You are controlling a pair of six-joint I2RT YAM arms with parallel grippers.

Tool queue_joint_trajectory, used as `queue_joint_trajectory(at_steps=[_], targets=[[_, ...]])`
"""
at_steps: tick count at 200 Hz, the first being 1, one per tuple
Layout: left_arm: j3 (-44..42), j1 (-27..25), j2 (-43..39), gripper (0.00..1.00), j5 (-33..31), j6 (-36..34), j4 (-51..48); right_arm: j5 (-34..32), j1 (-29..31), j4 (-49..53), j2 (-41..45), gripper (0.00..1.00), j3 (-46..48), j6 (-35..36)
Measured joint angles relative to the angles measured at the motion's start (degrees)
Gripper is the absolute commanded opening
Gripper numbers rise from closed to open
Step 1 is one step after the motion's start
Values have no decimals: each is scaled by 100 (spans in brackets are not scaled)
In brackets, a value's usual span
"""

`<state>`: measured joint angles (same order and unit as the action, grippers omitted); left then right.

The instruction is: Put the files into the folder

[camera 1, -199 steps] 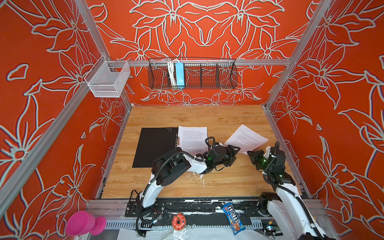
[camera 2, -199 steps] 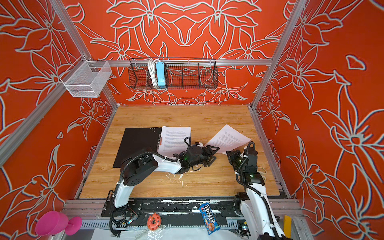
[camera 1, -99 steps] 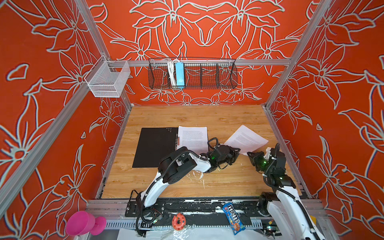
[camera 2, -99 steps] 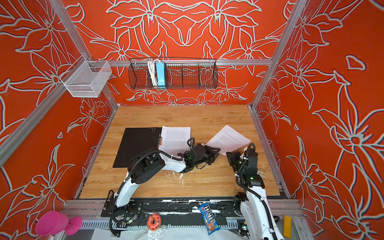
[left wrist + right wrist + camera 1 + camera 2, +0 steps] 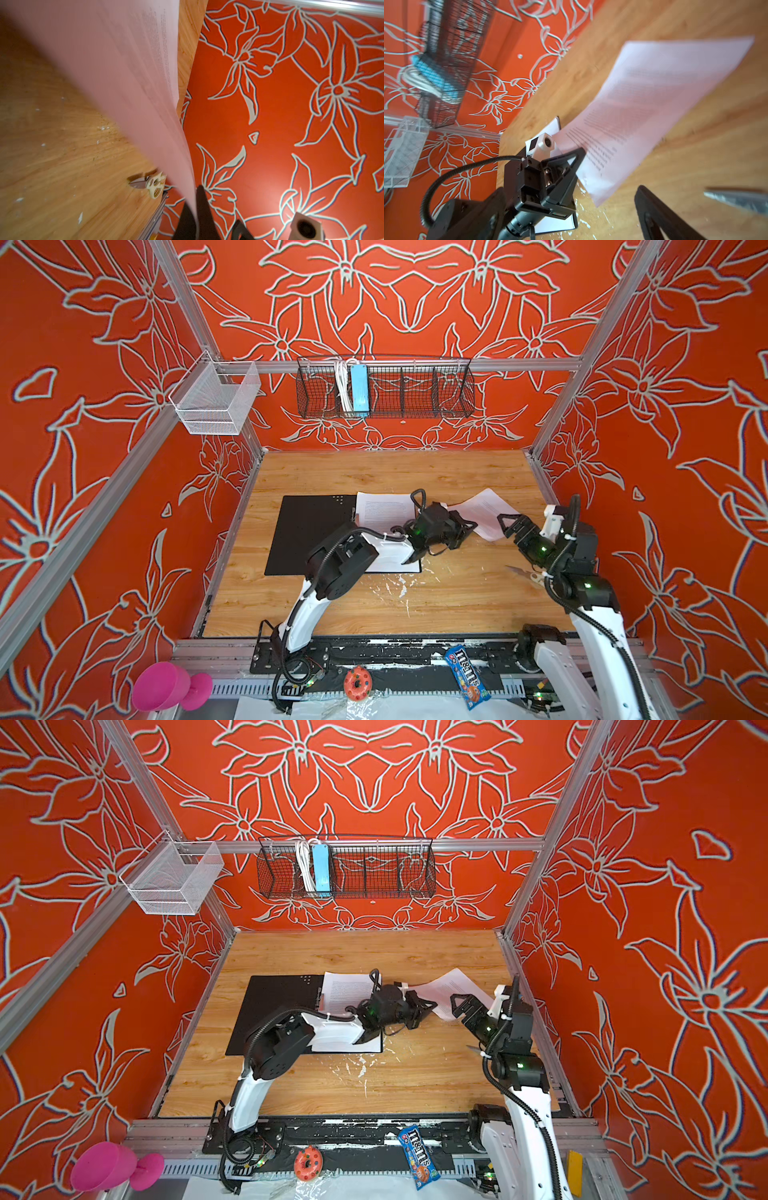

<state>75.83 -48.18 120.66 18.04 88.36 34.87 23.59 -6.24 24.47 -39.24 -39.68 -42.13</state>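
- The left gripper (image 5: 467,526) is stretched out across the middle of the desk (image 5: 457,605), and its jaws are pressed together on the near edge of the loose sheet (image 5: 484,508).
- In the left wrist view that grip is confirmed: the loose sheet (image 5: 124,72) is pinched between the two dark fingers (image 5: 204,212), right at its edge.
- The loose sheet is carried lifted and bowed above the wood, to the right of the folder (image 5: 307,539) and apart from it. Whether its far end touches the desk cannot be told.
- The right gripper (image 5: 510,522) is parked just beside the sheet's right-hand side, jaws spread wide apart, and the paper is not gripped by them.
- The folder is laid open and flat on the left half of the desk, black inside facing up.
- A second sheet (image 5: 382,510) of printed text is seen lying on the folder's right-hand leaf, its near part hidden under the left arm.
- A pair of scissors (image 5: 519,571) is seen lying on the wood by the right arm, well apart from the folder.
- On the back wall a wire basket (image 5: 415,393) is hung, with a light-blue power strip (image 5: 359,387) stood upright in it.
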Motion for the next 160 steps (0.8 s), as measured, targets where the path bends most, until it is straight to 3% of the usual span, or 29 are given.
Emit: queue_joint_trajectory(at_steps=[49,90,124,160], targets=[[11,610,-1665,0,1668,-2055,-2479,105,0,44,-387,98,-107,319],[9,1401,-2745,0,2826,-4297,-5182,236,68,-37,-444,98,-107,411],[68,2002,-2957,0,2876,-5958,-7058,459,120,-828,-608,98,219,267],[540,2020,-2778,0,2570,-7219,-8155,461,127,-1322,-1093,98,479,321]])
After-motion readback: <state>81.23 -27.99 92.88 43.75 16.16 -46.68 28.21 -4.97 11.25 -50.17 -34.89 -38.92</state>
